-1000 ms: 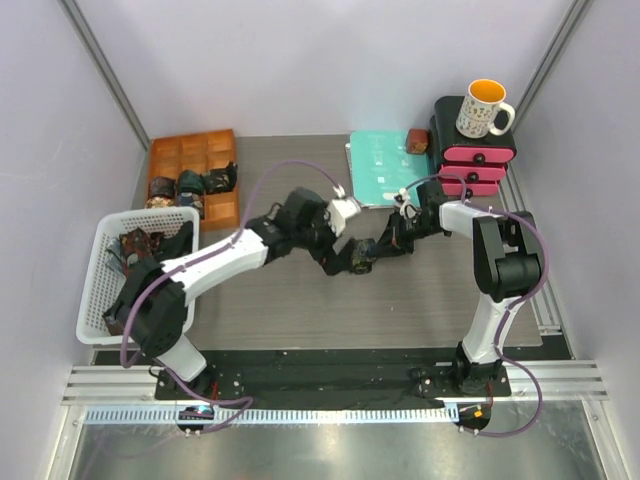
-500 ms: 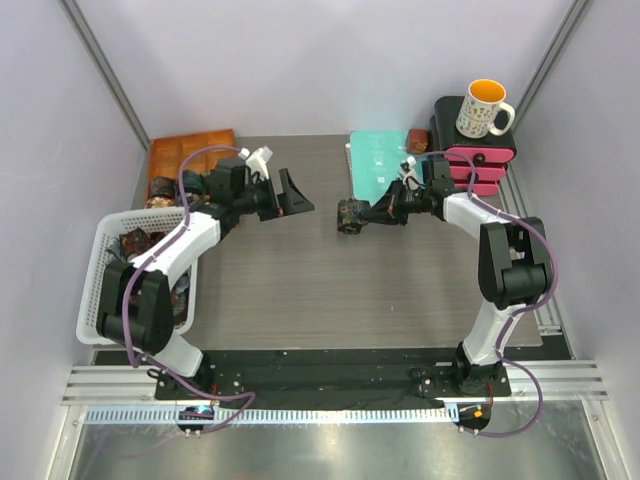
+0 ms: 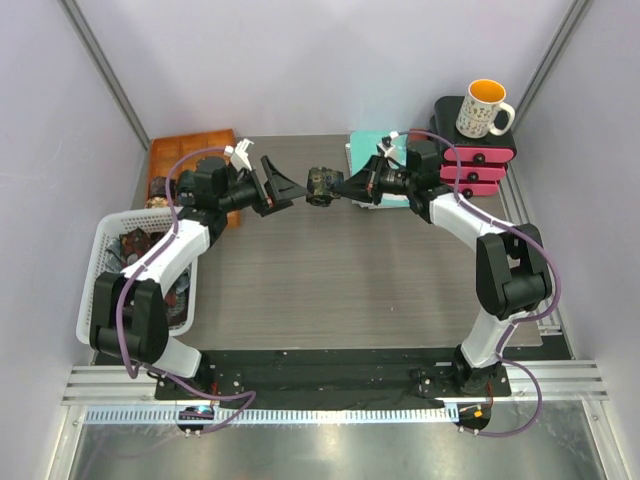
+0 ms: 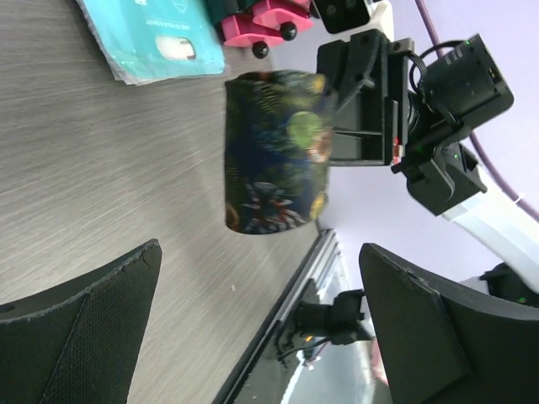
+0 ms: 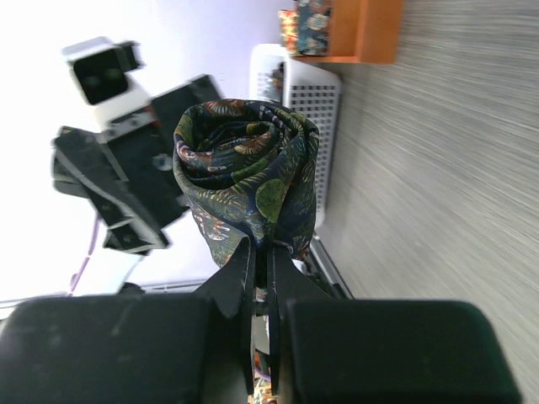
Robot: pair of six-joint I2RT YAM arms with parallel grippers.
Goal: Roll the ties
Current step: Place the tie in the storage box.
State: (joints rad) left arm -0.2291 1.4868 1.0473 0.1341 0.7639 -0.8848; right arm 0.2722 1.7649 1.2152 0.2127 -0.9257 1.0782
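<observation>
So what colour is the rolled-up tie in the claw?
The rolled tie is dark navy with green, orange and red prints, clearest in the left wrist view.

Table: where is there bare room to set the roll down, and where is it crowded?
Free: the wide middle of the table, between the basket and the right arm's base. Crowded: the back edge, with tray, folder and drawers.
</observation>
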